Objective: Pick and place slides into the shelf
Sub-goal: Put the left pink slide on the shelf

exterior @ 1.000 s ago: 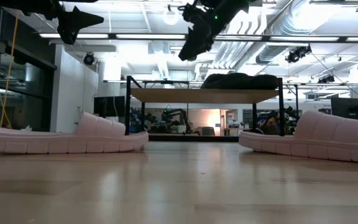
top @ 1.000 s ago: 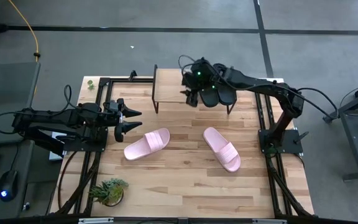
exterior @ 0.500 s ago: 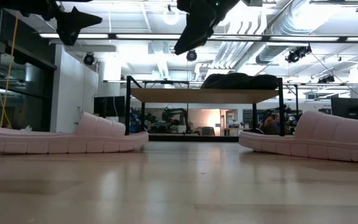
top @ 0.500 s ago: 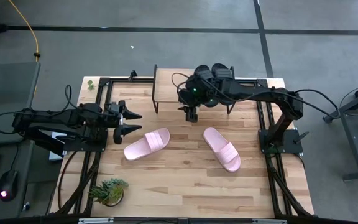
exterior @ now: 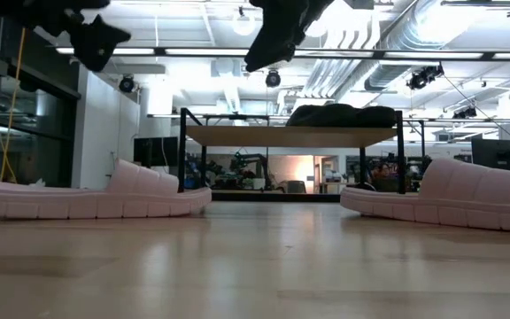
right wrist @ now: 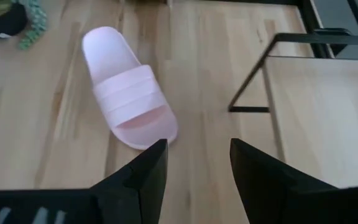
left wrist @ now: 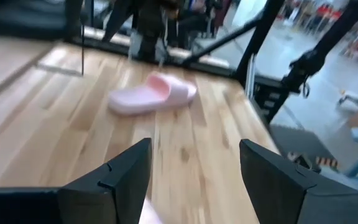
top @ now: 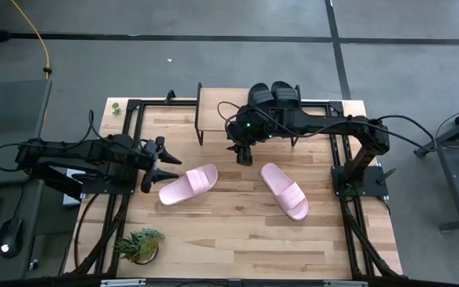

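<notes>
Two black slides [top: 272, 93] lie side by side on the right part of the shelf [top: 217, 112], a dark mound [exterior: 339, 113] on its top in the low view. Two pink slides rest sole down on the table, the left pink slide [top: 188, 184] and the right pink slide [top: 284, 190]. My left gripper [top: 170, 167] is open, hovering just left of the left pink slide and tipped toward it. My right gripper [top: 244, 153] is open, in the air in front of the shelf's near edge, between the two pink slides. The right wrist view shows the left pink slide [right wrist: 128, 93] below.
A small potted plant [top: 139, 243] stands at the table's near left corner. Black frame rails [top: 134, 127] run along the table's left, far and right sides. Bare wood lies between and in front of the pink slides. The shelf's left half [right wrist: 319, 106] holds nothing.
My right gripper has drawn back from above the shelf, moving toward the near edge and a little left, and now hangs in front of the shelf. The black slides stay on the shelf. My left gripper has tipped downward and shifted slightly toward the left pink slide.
</notes>
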